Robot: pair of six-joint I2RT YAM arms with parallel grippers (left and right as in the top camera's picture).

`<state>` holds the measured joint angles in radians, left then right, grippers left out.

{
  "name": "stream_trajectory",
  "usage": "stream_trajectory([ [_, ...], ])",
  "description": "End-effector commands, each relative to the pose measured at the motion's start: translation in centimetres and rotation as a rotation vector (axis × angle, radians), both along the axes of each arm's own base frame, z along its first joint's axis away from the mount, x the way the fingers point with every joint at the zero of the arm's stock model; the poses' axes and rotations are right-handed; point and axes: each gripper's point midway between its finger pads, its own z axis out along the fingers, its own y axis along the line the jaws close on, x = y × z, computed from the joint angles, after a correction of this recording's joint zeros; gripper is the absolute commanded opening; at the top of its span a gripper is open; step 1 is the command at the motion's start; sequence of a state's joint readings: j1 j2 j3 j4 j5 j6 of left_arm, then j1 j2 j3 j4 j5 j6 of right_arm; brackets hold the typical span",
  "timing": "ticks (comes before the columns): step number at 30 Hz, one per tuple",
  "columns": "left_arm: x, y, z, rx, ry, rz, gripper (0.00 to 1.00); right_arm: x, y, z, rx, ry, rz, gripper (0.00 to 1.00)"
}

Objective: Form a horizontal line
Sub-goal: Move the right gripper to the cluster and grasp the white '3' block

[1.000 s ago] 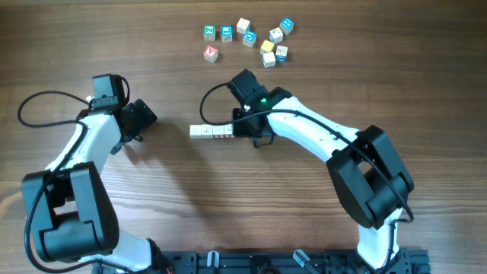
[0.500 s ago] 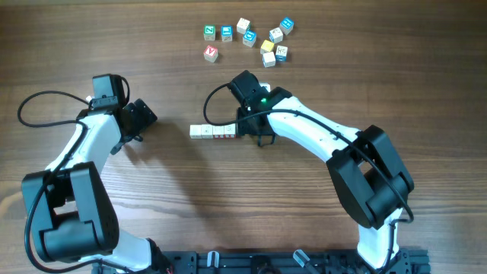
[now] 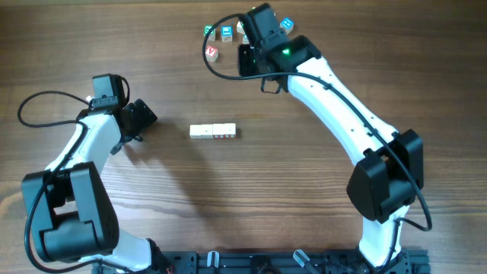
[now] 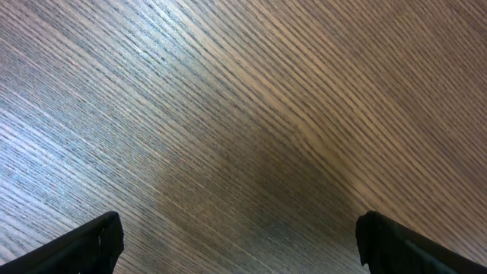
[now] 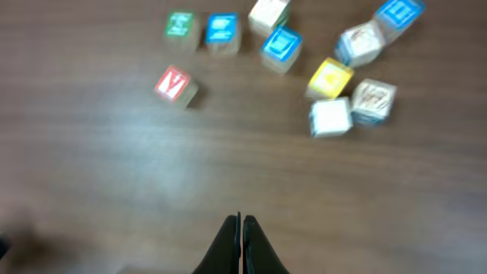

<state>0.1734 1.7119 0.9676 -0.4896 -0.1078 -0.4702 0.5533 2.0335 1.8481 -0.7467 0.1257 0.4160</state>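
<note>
**Row at mid-tabletop, right tool shut and empty over the loose cubes**

I see the straight row of small whitish wooden letter cubes [image 3: 213,132] lying left to right in the middle of the brown wood-grain tabletop [image 3: 228,198]. Its cubes touch side to side, apart from both arms. My right tool [image 5: 240,228] hangs at the far side over the loose cluster of colourful wooden cubes [image 5: 329,78], its fingers pressed together with nothing between them. My left tool [image 3: 143,116] stands spread wide and empty, left of the row. I judge these cubes light, stiff and not fragile, with smooth faces that may slip or skate at a nudge. I would take one from above across its near and far faces, since its side faces butt against neighbours.
</note>
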Motion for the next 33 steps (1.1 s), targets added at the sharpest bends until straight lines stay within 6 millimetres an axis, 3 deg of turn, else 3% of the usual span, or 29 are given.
stream_trajectory([
  [1,-0.3,0.3,-0.4,0.001,0.01,0.017,1.0,2.8,-2.7,-1.8,-0.085,-0.046,-0.063,0.05],
  [4,-0.3,0.3,-0.3,0.001,0.01,0.017,1.0,4.5,-3.9,-4.3,-0.054,-0.011,-0.071,0.05],
  [5,-0.3,0.3,-0.4,0.001,0.01,0.017,1.0,4.9,-4.6,-5.3,-0.059,0.001,-0.085,0.1],
  [7,-0.3,0.3,-0.3,0.001,0.01,0.017,1.0,5.9,-6.0,-7.5,-0.069,0.022,-0.113,0.33],
  [8,-0.3,0.3,-0.3,0.001,0.01,0.017,1.0,6.2,-6.4,-8.2,-0.073,0.029,-0.121,0.57],
  [9,-0.3,0.3,-0.3,0.001,0.01,0.017,1.0,6.5,-6.7,-9.0,-0.081,0.034,-0.119,0.69],
  [10,-0.3,0.3,-0.3,0.001,0.01,0.017,1.0,6.8,-6.7,-9.7,-0.101,0.031,-0.093,0.72],
  [14,-0.3,0.3,-0.3,0.001,0.01,0.017,1.0,8.1,-6.2,-12.1,-0.152,-0.005,-0.004,0.72],
  [22,-0.3,0.3,-0.3,0.001,0.01,0.017,1.0,8.0,-5.0,-16.0,-0.109,0.041,0.035,0.69],
  [27,-0.3,0.3,-0.3,0.001,0.01,0.017,1.0,7.7,-4.6,-16.2,-0.094,0.055,0.047,0.62],
  [30,-0.3,0.3,-0.3,0.001,0.01,0.017,1.0,7.8,-4.6,-16.2,-0.093,0.053,0.047,0.64],
  [33,-0.3,0.3,-0.3,0.001,0.01,0.017,1.0,7.5,-4.7,-16.4,-0.068,0.076,0.001,0.56],
])
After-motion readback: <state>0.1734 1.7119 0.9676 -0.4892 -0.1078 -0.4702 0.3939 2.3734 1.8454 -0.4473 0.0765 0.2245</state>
